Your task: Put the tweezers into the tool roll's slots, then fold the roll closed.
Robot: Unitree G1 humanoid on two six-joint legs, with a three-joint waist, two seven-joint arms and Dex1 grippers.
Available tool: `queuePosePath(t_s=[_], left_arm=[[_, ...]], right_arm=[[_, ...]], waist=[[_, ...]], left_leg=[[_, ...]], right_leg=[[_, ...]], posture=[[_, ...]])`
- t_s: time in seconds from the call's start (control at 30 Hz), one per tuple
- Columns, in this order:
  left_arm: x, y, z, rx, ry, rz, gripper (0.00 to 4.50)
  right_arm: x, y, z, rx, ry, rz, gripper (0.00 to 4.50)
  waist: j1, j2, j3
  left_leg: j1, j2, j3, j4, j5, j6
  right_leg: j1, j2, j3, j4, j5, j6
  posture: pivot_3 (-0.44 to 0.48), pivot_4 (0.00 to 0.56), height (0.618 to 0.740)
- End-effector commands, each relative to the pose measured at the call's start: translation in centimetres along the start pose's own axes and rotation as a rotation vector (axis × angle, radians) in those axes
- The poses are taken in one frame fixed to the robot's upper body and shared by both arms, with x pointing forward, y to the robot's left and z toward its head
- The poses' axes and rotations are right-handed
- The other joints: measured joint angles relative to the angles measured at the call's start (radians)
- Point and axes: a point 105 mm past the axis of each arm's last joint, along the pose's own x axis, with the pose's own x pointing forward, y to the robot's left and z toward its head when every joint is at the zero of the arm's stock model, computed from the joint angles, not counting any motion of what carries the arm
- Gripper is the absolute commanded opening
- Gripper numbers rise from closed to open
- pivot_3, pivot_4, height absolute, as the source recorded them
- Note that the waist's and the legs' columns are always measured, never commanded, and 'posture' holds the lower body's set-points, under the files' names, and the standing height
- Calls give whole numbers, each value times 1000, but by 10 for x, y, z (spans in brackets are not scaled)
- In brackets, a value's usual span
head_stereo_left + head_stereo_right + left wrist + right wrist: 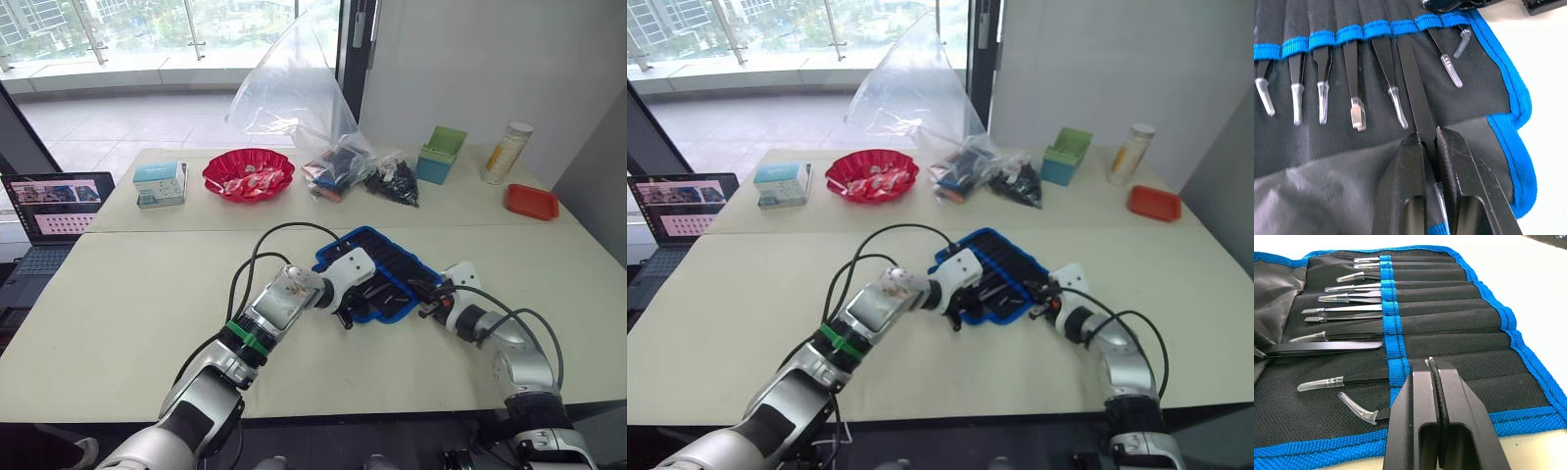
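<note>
Tool roll (pixel 387 274) lies open on the near tabletop (pixel 127 304), at about 2 o'clock from its centre. Tweezers (pixel 1347 309) sit side by side in the slots (pixel 1449 323). Left gripper (pixel 1430 147) at the roll's 9 o'clock edge, closed on one tweezer (pixel 1413 88); right gripper (pixel 1436 382) at its 3 o'clock edge. At 12 o'clock, on the far tabletop: box (pixel 161 183), bowl (pixel 249 174), bags (pixel 338 166), bin (pixel 443 154), bottle (pixel 506 152), tray (pixel 531 201). Laptop (pixel 49 220) at 9 o'clock, off the tabletop.

Two cream tables (pixel 147 323) stood pushed together. The near one held the open tool roll (pixel 387 272). The far one carried a small teal box (pixel 161 183), red bowl (pixel 248 174), clear plastic bags (pixel 323 117), green bin (pixel 442 154), bottle (pixel 506 152) and red tray (pixel 531 201).
</note>
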Motion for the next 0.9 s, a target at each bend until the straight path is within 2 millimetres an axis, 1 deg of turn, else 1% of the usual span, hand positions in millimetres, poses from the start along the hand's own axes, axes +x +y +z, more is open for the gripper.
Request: queuePosePath(t_s=[0.03, 0.27, 0.4, 0.5, 0.77, 0.9], left_arm=[[5, -3, 8, 50, 8, -16, 20], [15, 2, 19, 70, 1, -10, 20], [26, 0, 26, 81, -16, -14, 20], [36, -3, 24, 90, -10, -20, 20], [51, -7, 35, 21, -66, -16, 20], [54, -8, 37, -3, -81, -3, 20]], right_arm=[[2, 8, -4, 4, 3, 24, 0], [3, 13, -6, 5, 4, 29, 0], [4, 16, -9, 12, 8, 33, 0], [4, 18, -11, 15, 13, 33, 0], [4, 21, -13, 21, 16, 38, 0], [4, 23, -14, 23, 19, 42, 0]], waist=[[0, 0, 0], [0, 0, 0], [0, 0, 0], [0, 0, 0], [2, 0, 0], [1, -1, 0]], left_leg=[[0, 0, 0, 0, 0, 0], [0, 0, 0, 0, 0, 0], [0, 0, 0, 0, 0, 0], [0, 0, 0, 0, 0, 0], [0, 0, 0, 1, 0, 0], [1, 0, 0, 1, 0, 1]], right_leg=[[0, 0, 0, 0, 0, 0], [0, 0, 0, 0, 0, 0], [0, 0, 0, 0, 0, 0], [0, 0, 0, 0, 0, 0], [1, 0, 0, 0, 0, 0], [1, 0, 0, 1, 0, 0]], posture=[[0, 150, 740], [0, 150, 740], [0, 150, 740], [0, 150, 740], [0, 150, 740], [0, 150, 740]])
